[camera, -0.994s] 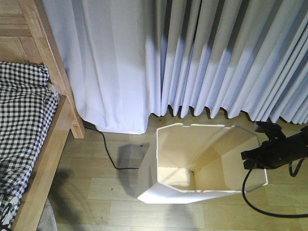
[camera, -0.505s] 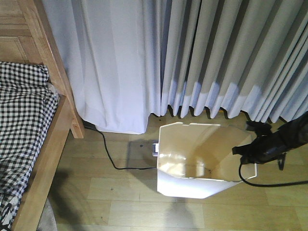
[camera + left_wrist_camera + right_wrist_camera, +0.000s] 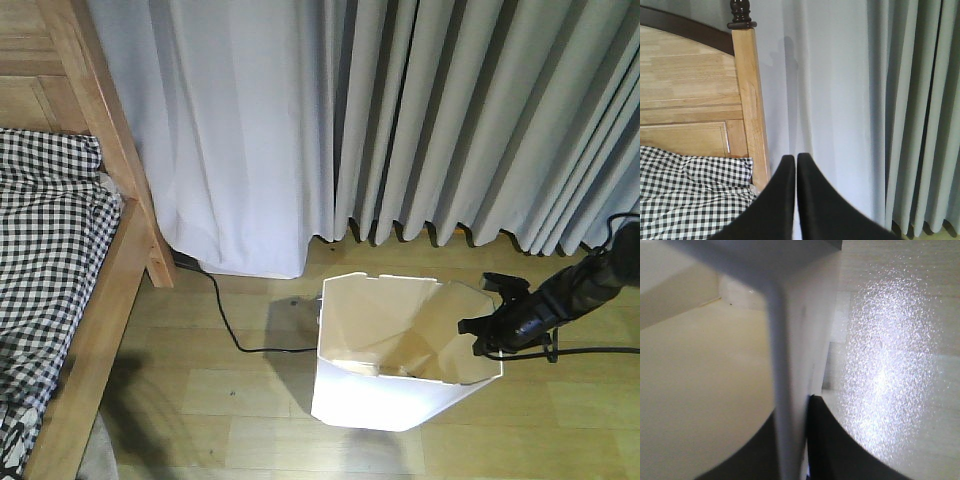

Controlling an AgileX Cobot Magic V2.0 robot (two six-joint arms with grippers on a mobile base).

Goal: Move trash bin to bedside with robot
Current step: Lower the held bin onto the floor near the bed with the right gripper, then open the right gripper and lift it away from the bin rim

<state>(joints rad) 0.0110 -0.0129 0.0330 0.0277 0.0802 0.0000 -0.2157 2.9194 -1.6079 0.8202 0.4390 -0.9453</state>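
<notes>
— What sort of place are you in?
— A bedroom in a home, I'd say. I see a wooden bed (image 3: pixel 747 100) with checked bedding (image 3: pixel 690 195), long grey curtains (image 3: pixel 450 120) hanging just beside the bed's post, and plank flooring (image 3: pixel 200 400) along its side.

bedside (image 3: pixel 60 250) cut off left, trash bin (image 3: pixel 790 340) wall blurred, right arm (image 3: pixel 590 283) cropped right

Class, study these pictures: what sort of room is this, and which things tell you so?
Most likely a bedroom: a light wooden bed frame with black-and-white gingham bedding, floor-length pale curtains reaching down to a wood-plank floor, and a white trash bin near the curtains.
</notes>
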